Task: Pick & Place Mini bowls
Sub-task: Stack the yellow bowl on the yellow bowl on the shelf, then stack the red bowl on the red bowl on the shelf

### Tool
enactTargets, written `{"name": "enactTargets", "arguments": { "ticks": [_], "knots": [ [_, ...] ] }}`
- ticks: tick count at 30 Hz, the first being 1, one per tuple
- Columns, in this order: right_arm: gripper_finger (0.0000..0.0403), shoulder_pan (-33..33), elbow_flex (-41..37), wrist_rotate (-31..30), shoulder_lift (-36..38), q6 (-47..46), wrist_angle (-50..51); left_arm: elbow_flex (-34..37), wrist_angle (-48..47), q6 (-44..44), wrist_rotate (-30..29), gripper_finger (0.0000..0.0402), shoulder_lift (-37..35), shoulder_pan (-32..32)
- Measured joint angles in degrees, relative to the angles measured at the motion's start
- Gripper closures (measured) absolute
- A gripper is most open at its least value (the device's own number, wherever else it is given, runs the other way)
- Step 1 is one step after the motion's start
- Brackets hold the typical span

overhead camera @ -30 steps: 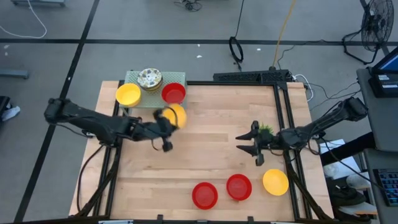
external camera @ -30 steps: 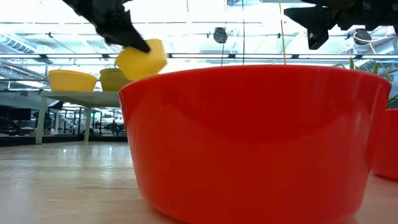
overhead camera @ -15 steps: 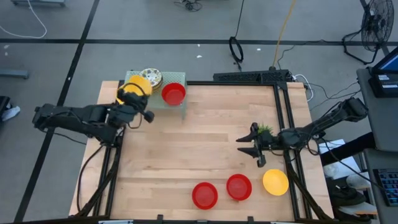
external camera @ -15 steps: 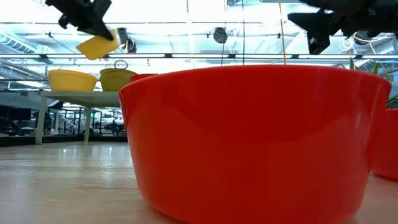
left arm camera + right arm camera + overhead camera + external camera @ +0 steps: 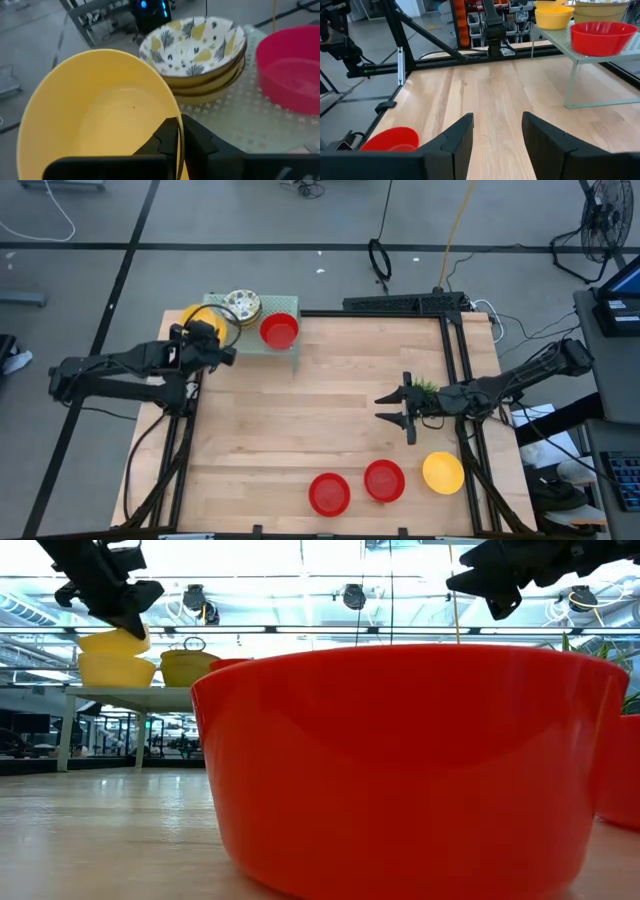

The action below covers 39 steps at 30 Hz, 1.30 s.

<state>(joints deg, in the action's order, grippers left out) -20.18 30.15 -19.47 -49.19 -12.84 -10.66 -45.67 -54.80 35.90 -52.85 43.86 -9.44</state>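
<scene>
The placing step is in hand: the left end effector [image 5: 207, 338] grips a yellow bowl [image 5: 100, 120] by its rim above the raised shelf [image 5: 290, 340] at the worktop's far left. Next it should lower and let go. The right end effector [image 5: 395, 408] waits unclenched, mid-right.

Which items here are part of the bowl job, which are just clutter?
Job:
- yellow bowl held by left gripper over the shelf
- patterned bowl stack, red bowl on shelf
- two red bowls, yellow bowl on table

Clutter:
- green plant
- right gripper, open, idle beside the plant
</scene>
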Motion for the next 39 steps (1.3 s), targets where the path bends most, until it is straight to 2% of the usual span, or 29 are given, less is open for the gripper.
{"name": "enactTargets", "arguments": {
  "ticks": [10, 17, 24, 28, 33, 36, 39],
  "knots": [
    [0.0248, 0.0, 0.0, 0.0, 0.0, 0.0, 0.9, 0.0, -2.1, -1.1, 10.0, 0.039, 0.0, -5.6],
    [0.0248, 0.0, 0.0, 0.0, 0.0, 0.3, 1.1, 0.0, -2.1, -1.1, 10.3, 0.031, 0.0, -7.2],
    [0.0248, 0.2, 0.3, -3.0, 0.0, 2.6, 1.5, 0.0, -0.3, -3.9, 6.3, 0.0224, 0.0, -8.2],
    [0.0248, 0.7, 2.6, -3.2, 0.0, 2.8, 5.7, 0.0, 4.1, -7.6, 6.4, 0.0195, 0.0, -8.3],
    [0.0248, 0.8, 6.2, -3.2, 0.0, 2.4, 9.5, 0.0, 9.7, -10.5, 7.3, 0.0178, -0.2, -8.3],
    [0.0248, 0.8, 8.3, -3.3, -0.6, 0.1, 11.3, -0.4, 12.3, -10.4, 11.8, 0.0177, -0.4, -8.3],
    [0.0248, 0.7, 10.6, -3.3, -2.7, -2.3, 14.8, -0.8, 15.9, -10.2, 19.4, 0.0176, -0.5, -8.1]
  ]
}}
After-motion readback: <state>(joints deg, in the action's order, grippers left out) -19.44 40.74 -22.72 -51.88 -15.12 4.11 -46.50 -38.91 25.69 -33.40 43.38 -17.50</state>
